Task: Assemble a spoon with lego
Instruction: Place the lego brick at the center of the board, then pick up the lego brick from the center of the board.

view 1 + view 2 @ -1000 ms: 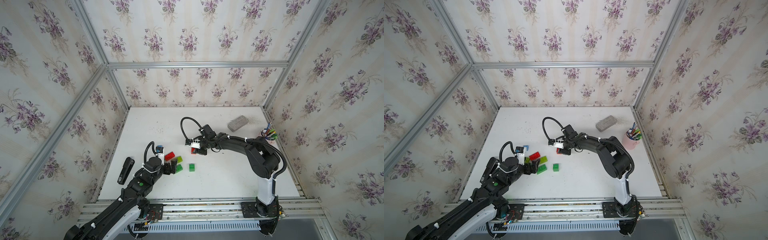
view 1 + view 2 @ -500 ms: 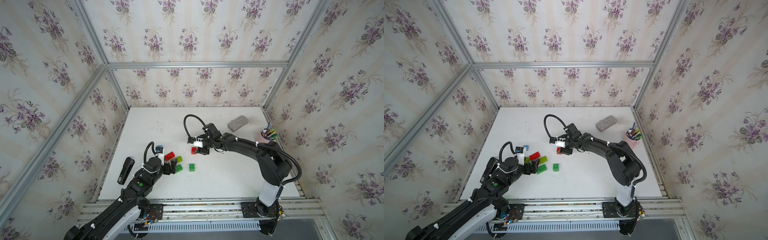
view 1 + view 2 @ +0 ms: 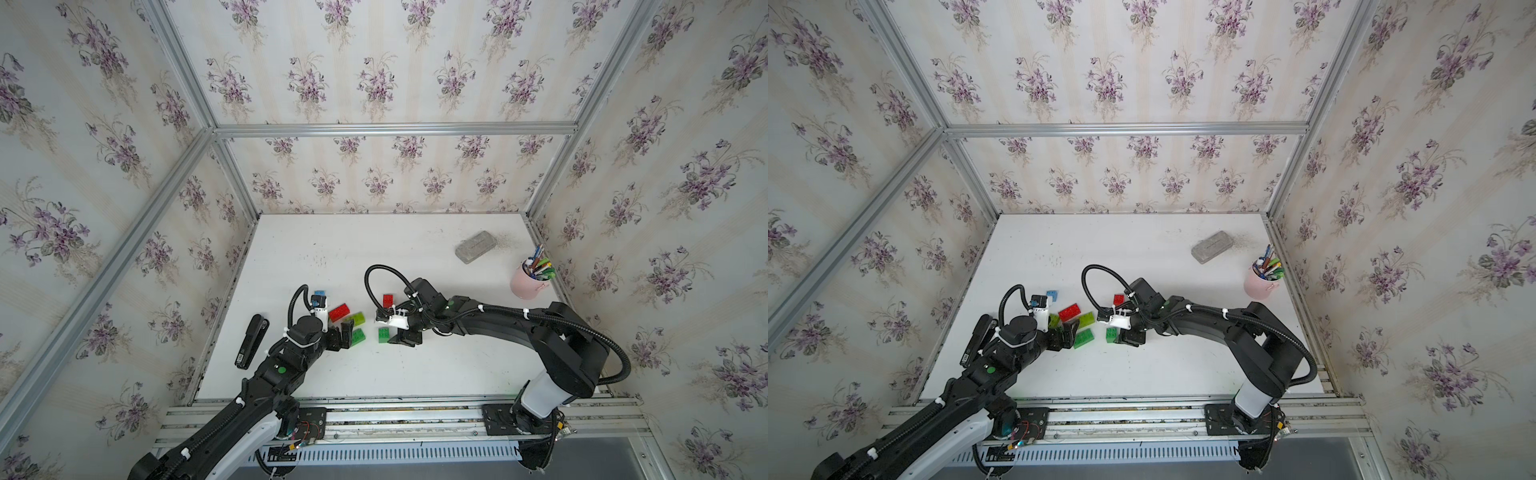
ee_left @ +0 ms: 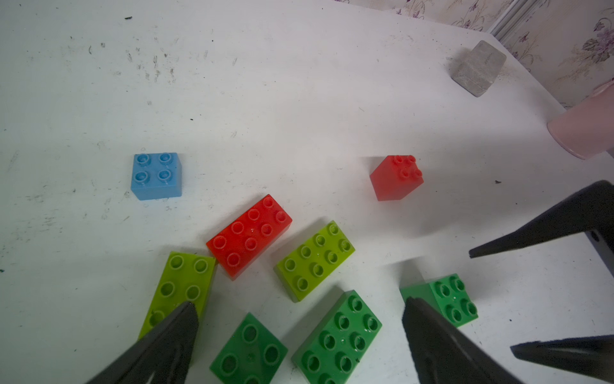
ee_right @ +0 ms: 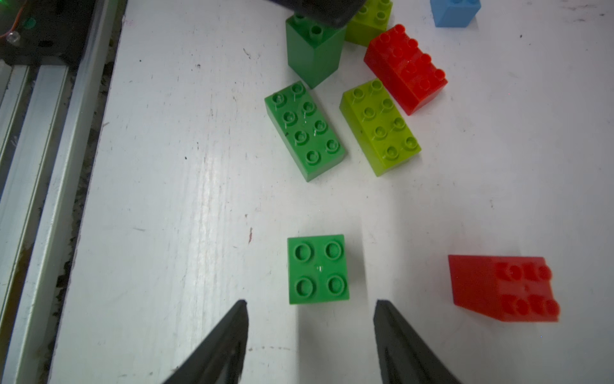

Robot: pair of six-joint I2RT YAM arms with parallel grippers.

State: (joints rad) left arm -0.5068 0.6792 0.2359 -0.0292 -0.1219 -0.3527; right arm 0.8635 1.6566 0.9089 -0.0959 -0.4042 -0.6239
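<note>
No spoon is in view; the lego lies as loose bricks on the white table [image 3: 415,365]. My right gripper [image 5: 311,302] is open, its jaws flanking the near edge of a small green square brick [image 5: 318,269] [image 3: 384,333] without touching it. A small red square brick [image 5: 503,287] [image 3: 388,300] stands upright beside it. My left gripper [image 4: 299,302] is wide open and empty, above a green oblong brick [image 4: 337,335] and a green square brick [image 4: 249,349]. Around these lie a red oblong brick [image 4: 249,236], two lime oblongs [image 4: 314,259] and a blue square brick [image 4: 156,176].
A grey block [image 3: 475,246] lies at the back right, and a pink cup of pens [image 3: 530,280] stands by the right wall. A black stapler-like object [image 3: 251,340] lies at the left edge. An aluminium rail [image 3: 395,409] runs along the front.
My right gripper has moved from the small red brick toward the table's front, over the small green brick, and its jaws have widened. The left arm has not moved.
</note>
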